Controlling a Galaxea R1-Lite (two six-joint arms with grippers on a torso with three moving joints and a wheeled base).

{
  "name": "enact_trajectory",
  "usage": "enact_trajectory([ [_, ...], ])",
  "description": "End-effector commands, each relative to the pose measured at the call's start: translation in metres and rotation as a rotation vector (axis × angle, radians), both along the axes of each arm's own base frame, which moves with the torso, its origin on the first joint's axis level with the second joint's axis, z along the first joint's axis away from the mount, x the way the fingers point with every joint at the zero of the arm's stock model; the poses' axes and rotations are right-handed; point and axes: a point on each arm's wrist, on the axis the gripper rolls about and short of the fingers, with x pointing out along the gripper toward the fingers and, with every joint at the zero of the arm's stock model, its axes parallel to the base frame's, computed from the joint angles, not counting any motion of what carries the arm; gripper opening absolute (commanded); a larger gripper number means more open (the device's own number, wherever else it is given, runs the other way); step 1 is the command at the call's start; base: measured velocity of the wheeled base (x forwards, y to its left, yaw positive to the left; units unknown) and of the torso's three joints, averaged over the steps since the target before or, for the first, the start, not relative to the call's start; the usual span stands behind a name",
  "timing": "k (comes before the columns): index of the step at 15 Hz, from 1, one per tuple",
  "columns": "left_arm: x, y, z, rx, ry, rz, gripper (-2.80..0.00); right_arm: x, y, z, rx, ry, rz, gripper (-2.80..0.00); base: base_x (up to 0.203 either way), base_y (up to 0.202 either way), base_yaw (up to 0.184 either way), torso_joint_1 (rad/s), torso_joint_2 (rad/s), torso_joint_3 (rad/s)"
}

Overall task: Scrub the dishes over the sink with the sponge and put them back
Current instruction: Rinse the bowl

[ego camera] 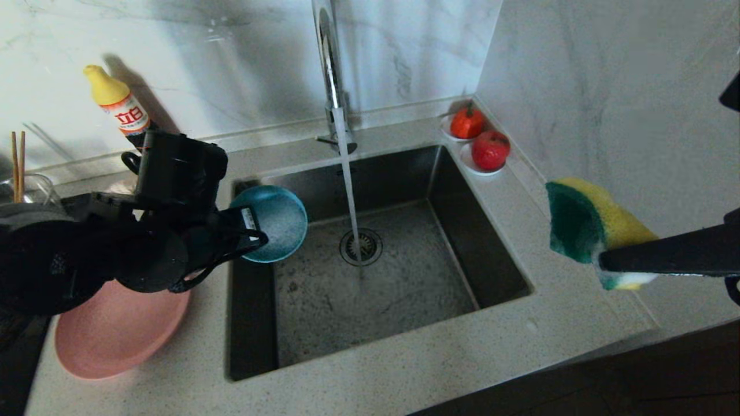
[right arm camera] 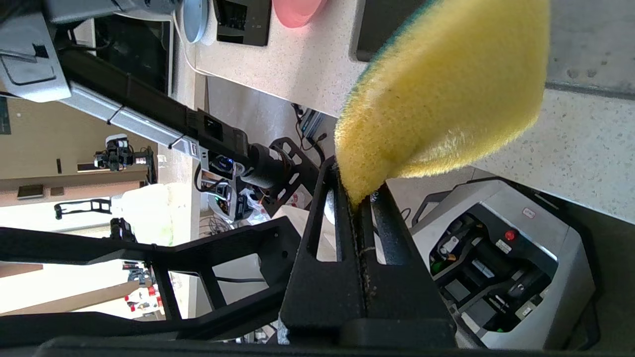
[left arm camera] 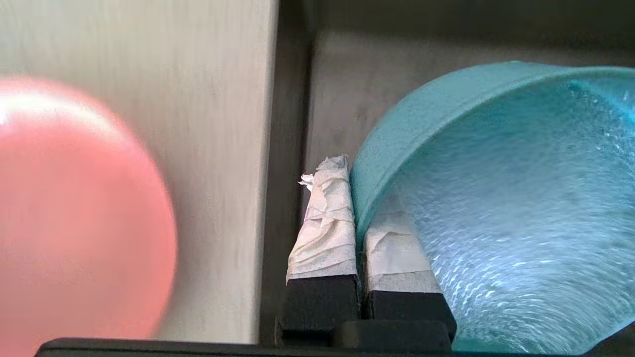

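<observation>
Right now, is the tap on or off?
On. A stream of water runs from the tap straight down to the drain in the sink.

Head cam overlooks sink [ego camera: 404, 277]; 2 wrist cams close-up.

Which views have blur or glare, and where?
Left wrist view: pink plate smeared by blur, teal bowl rim softer, taped fingers sharp. Head view: dim, soap bottle throws a dark shadow on the wall, left claw nearly black. Right wrist view: sponge crisp, bright patch behind blown out.
</observation>
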Motion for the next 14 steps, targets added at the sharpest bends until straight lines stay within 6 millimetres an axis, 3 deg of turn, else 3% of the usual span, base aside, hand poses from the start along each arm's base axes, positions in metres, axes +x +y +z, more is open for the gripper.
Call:
enact_trajectory([
  [1, -0.002, 0.001, 0.004, 0.044, -0.150, -0.033, -2.80, -0.002, -0.001, -0.001, -0.002, 0.009, 0.001, -2.80, 0.000, 0.000, 0.000, 0.000, 0.00, 0.000],
  [7, 0.002, -0.001, -0.002, 0.246, -0.421, -0.072, -2.80, 0.001, 0.001, -0.007, -0.014, 0.020, 0.003, -2.80, 0.000, 0.000, 0.000, 0.000, 0.00, 0.000],
  [14, 0.006, -0.004, -0.004, 0.336, -0.555, -0.055, -2.80, 0.001, 0.001, -0.007, -0.016, 0.022, 0.005, -2.80, 0.000, 0.000, 0.000, 0.000, 0.00, 0.000],
])
